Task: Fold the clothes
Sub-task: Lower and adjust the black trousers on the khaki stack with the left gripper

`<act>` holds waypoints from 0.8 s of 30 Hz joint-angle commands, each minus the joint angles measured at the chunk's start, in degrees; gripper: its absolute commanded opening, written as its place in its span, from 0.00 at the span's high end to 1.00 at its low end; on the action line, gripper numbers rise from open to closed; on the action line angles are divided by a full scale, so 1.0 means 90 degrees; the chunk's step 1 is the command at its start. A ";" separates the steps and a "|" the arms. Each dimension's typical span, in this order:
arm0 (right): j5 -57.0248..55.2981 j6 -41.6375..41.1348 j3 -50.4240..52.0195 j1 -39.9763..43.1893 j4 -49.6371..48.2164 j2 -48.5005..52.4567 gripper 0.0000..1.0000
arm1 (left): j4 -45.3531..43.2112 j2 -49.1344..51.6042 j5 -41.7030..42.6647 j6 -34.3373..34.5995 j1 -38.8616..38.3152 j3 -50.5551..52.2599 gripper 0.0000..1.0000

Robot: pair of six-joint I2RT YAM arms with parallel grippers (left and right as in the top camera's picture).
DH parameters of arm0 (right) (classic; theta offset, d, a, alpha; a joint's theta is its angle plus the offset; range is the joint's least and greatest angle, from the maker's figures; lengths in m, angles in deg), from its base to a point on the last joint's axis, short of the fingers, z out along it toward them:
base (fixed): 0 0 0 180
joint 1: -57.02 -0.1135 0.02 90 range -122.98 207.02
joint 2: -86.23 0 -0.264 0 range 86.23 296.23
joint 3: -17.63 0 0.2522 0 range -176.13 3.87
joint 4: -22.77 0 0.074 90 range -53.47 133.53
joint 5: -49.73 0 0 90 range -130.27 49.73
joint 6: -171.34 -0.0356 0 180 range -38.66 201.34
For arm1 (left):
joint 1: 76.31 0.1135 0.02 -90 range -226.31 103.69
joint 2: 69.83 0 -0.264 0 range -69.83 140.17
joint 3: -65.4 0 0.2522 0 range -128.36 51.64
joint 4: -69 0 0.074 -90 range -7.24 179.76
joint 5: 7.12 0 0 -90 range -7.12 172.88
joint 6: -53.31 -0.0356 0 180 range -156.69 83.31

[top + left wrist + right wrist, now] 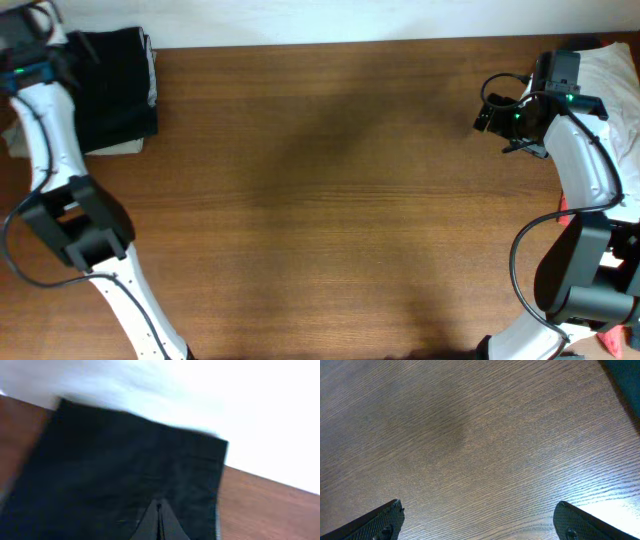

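Note:
A folded black garment [115, 85] lies at the table's far left corner, on top of a pale layer [128, 148]. It fills part of the left wrist view [120, 470]. My left gripper [159, 506] is shut, its fingertips together well above the black fabric with nothing seen between them; overhead it sits at the garment's left edge [48, 48]. My right gripper [479, 510] is open and empty above bare wood, at the far right in the overhead view [490, 112]. White clothes [615, 75] and a bit of red fabric [565, 208] lie beside the right arm.
The wooden table [330, 200] spans the view between the two arms. A white wall [225, 400] runs just behind the black garment. A dark cloth corner [626, 375] shows at the top right of the right wrist view.

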 commanded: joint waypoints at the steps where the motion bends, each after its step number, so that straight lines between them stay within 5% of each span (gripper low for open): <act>1: -0.0053 0.0046 -0.0119 0.0017 -0.0019 -0.0126 0.01 | -0.0034 0.0855 0.0202 0.0109 -0.0153 0.0032 0.99; 7: -0.0053 0.0046 -0.0119 0.0017 -0.0017 -0.0126 0.01 | 0.0357 0.1404 0.0202 0.0107 -0.0223 0.0032 1.00; 16: -0.0053 0.0046 -0.0119 0.0017 -0.0019 -0.0126 0.01 | 0.1149 0.0471 0.0257 0.0109 -0.0236 -0.0257 0.99; 22: -0.0053 0.0046 -0.0119 0.0017 -0.0019 -0.0126 0.01 | 0.2008 -0.0440 0.1331 0.0109 -0.0236 -0.0257 0.64; 24: -0.0053 0.0046 -0.0119 0.0017 -0.0019 -0.0126 0.01 | 0.2385 -0.0811 0.1904 0.0109 -0.0236 -0.0257 0.64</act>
